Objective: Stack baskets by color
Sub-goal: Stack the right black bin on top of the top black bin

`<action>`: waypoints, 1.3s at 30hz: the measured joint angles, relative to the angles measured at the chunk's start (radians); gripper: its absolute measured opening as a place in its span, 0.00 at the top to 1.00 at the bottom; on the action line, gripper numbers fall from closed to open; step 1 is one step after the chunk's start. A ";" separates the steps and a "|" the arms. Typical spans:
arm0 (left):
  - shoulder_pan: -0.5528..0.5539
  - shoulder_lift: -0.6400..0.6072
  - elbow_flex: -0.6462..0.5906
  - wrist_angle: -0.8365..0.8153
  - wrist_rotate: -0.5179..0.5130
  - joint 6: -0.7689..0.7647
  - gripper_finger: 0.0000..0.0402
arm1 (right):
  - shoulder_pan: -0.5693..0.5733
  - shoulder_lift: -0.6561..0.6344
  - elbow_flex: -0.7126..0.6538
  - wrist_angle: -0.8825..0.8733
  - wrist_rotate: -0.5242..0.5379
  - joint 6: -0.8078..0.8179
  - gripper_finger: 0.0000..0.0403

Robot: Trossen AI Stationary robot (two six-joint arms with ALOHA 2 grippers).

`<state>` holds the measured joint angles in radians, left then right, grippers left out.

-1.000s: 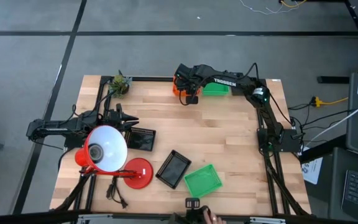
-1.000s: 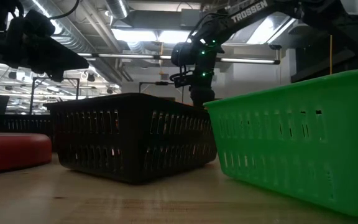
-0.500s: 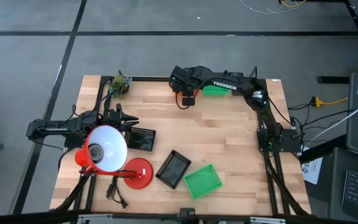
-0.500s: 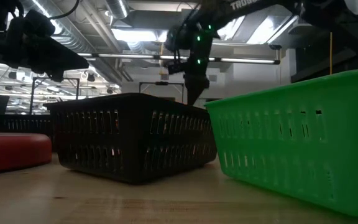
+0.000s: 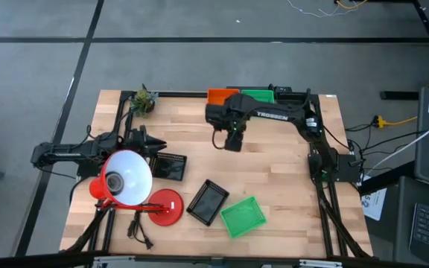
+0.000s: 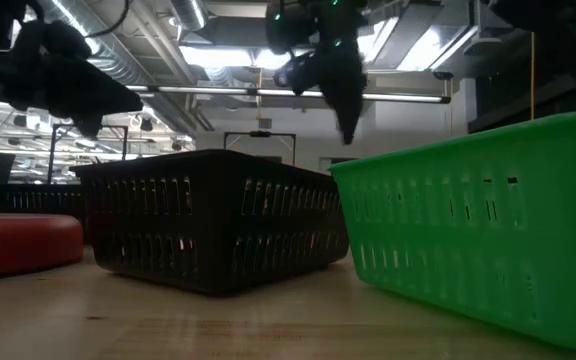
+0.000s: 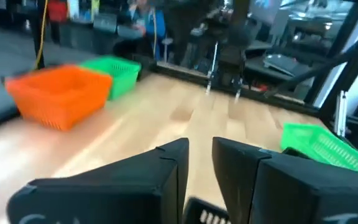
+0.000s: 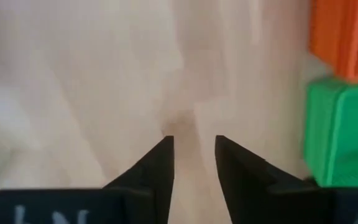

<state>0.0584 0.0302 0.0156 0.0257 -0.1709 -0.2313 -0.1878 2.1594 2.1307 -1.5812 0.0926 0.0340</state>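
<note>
An orange basket and a green basket stand side by side at the table's far edge. One black basket sits at mid-left. A second black one and a second green one sit near the front edge. My right gripper hangs open over bare wood toward the near side of the orange basket, pointing down, with nothing between its fingers. My left gripper waits at the table's left, level, its fingers a narrow gap apart and empty.
A red desk lamp with a white shade stands at the near left, its base beside the black basket. A small plant sits at the far left corner. Bare wood lies in the table's middle and right.
My right gripper has drawn away from the orange basket at the far edge, moving toward the table's middle and rising. It now hangs higher and points down. The orange basket stays at the far edge beside the green one.
</note>
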 joint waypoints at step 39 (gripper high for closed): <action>0.012 1.221 0.833 -0.540 0.185 -0.338 0.92 | 0.120 -0.904 -0.915 0.388 0.055 0.328 0.77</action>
<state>0.0708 1.2517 0.8486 -0.5139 0.0144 -0.5696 -0.0673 1.2557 1.2160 -1.1930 0.1478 0.3623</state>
